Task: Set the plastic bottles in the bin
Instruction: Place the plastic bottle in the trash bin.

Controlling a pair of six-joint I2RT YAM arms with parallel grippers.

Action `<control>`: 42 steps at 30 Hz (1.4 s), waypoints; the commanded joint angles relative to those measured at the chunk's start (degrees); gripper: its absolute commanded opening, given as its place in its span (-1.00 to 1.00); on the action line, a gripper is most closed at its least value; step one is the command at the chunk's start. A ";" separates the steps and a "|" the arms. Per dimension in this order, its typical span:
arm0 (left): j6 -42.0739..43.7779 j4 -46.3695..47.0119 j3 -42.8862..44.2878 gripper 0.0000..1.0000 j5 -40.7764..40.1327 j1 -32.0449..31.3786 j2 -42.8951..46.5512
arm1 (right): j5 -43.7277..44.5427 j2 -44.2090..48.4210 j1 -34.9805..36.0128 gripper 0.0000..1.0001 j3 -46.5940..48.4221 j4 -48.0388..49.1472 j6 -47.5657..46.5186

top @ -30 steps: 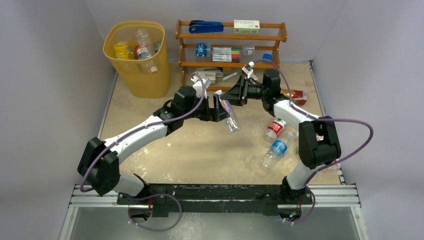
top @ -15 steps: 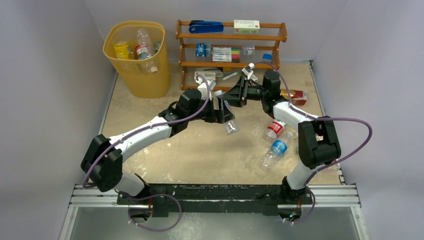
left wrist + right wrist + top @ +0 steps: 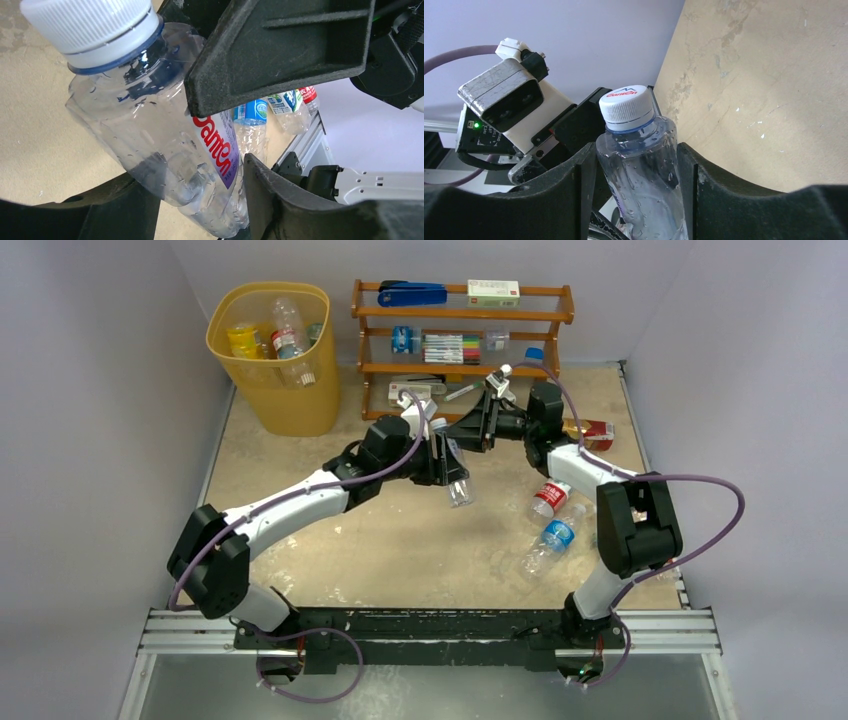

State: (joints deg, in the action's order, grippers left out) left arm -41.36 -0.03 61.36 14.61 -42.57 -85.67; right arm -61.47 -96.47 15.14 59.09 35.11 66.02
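A clear plastic bottle (image 3: 457,478) with a white cap and a red-lettered label hangs above the table's middle, between both arms. My left gripper (image 3: 443,462) is shut on its lower body (image 3: 150,130), one finger (image 3: 270,195) pressed against the label side. My right gripper (image 3: 468,430) grips the same bottle (image 3: 639,165) just under the cap, both fingers against its shoulders. The yellow-orange bin (image 3: 272,390) stands at the far left with several bottles (image 3: 287,335) inside. At least three more bottles lie on the right: one with a red label (image 3: 550,497), one with a blue label (image 3: 553,538) and one with a green-white label.
A wooden shelf rack (image 3: 460,315) with a blue stapler, white boxes and pens stands at the back, just behind both grippers. A red-labelled item (image 3: 598,432) lies behind the right arm. Grey walls close in the table on both sides.
My left gripper has moved slightly right onto the bottle's lower body and closed on it. The bottle tilted a little more upright. My right arm has stayed put.
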 commanded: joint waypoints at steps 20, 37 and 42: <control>8.47 -14.32 11.85 0.04 0.52 13.65 4.88 | 7.94 13.02 -6.12 1.00 0.04 -25.32 -16.85; 7.20 -18.13 36.19 0.10 6.61 34.30 -5.09 | 7.34 17.00 -7.05 1.00 -6.76 -25.82 -18.60; 0.42 -10.56 42.78 0.11 9.76 41.23 -9.06 | 7.17 17.02 -7.01 1.00 -7.56 -25.62 -18.82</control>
State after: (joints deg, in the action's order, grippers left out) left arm -34.81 -20.03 97.36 20.36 -5.85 -93.03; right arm -53.47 -81.34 7.94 52.03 8.69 48.53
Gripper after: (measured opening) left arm 0.566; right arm 0.997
